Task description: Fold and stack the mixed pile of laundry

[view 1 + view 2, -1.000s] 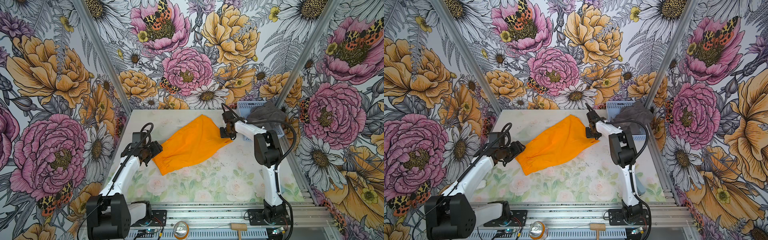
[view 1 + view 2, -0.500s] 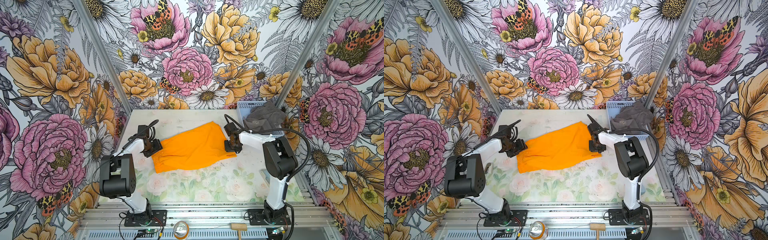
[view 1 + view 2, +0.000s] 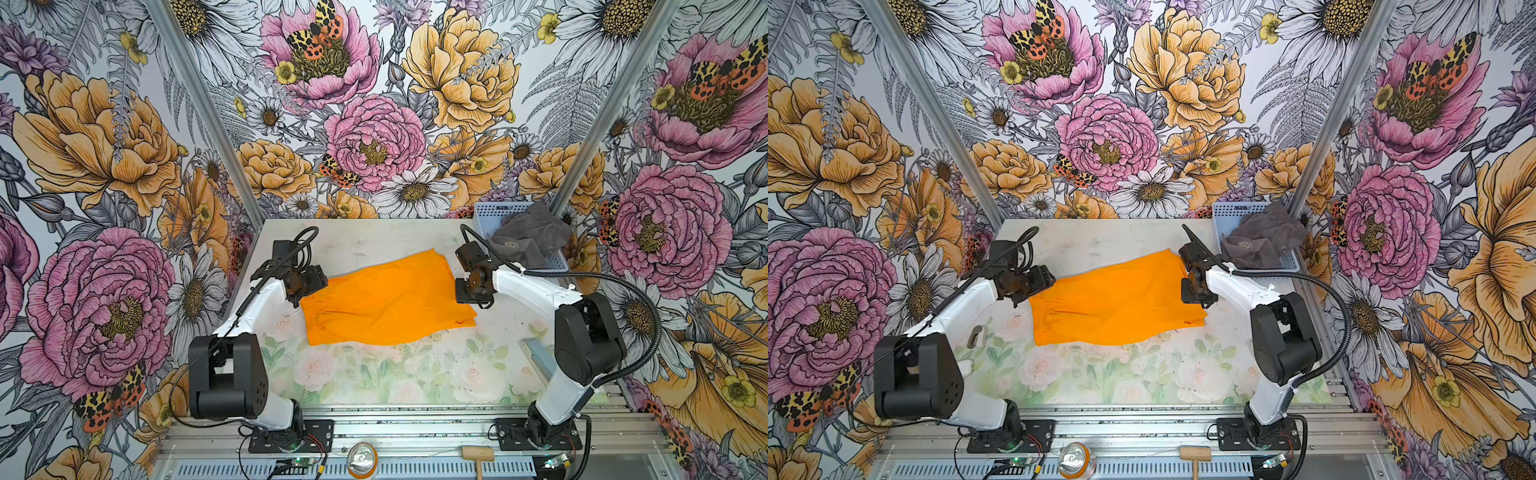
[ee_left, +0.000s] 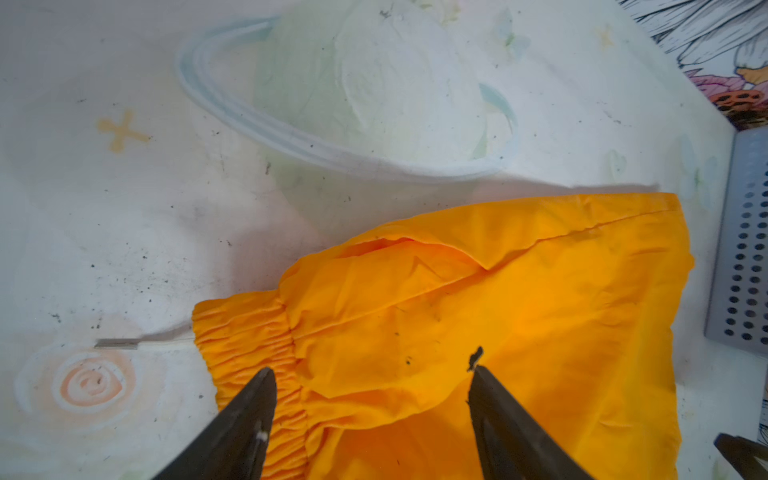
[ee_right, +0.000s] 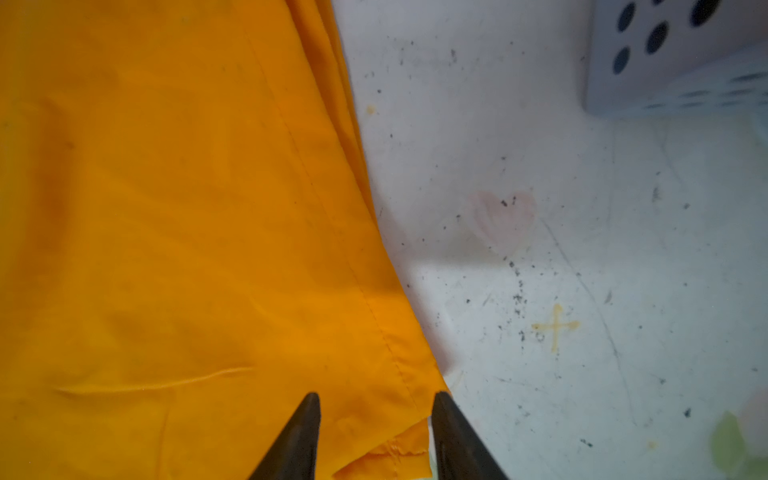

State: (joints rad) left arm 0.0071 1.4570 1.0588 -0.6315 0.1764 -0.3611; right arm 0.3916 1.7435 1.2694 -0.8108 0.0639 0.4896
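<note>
Thin, limp orange shorts (image 3: pixel 386 303) lie flat on the table (image 3: pixel 374 374); probably slippery, best pinched at waistband and hem corners. The left gripper (image 4: pixel 371 370) gapes over the waistband. The right gripper (image 5: pixel 375 395) straddles a hem corner, unclosed. Beyond the shorts, the grey towel (image 3: pixel 528 241) slumps in the basket (image 3: pixel 490 212).

The orange shorts (image 3: pixel 386 303) are turned from their slant, spread wider and flatter, and drawn slightly farther from the basket (image 3: pixel 488 214).
</note>
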